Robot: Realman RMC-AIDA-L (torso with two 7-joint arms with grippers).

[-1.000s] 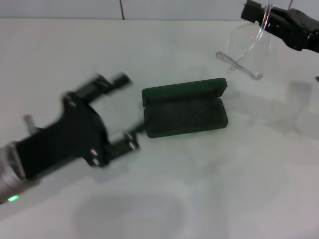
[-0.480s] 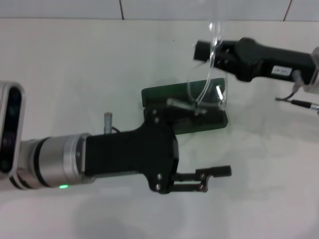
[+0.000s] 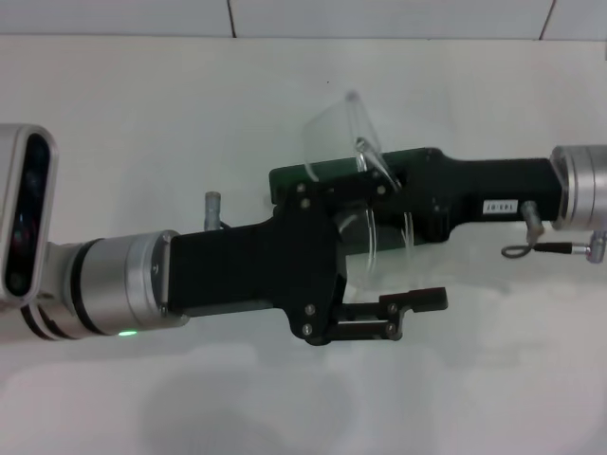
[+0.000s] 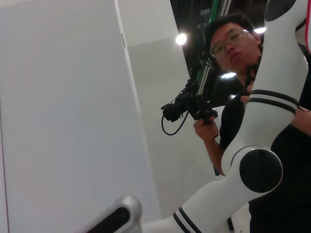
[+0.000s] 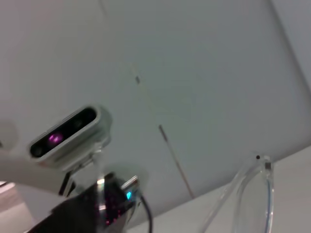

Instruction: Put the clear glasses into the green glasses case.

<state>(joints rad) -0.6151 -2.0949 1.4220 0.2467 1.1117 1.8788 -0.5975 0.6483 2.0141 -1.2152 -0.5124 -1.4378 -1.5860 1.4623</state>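
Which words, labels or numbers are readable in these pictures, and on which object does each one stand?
None can be read.
The white label on the right arm, whose gripper holds the clear glasses: dark characters, too small to read.
The green glasses case: no lettering shows; both arms cover most of it.

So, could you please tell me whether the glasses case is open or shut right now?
Open. In the head view the green glasses case shows its raised lid edge behind both arms; the clear glasses are above it. Its inside is hidden.
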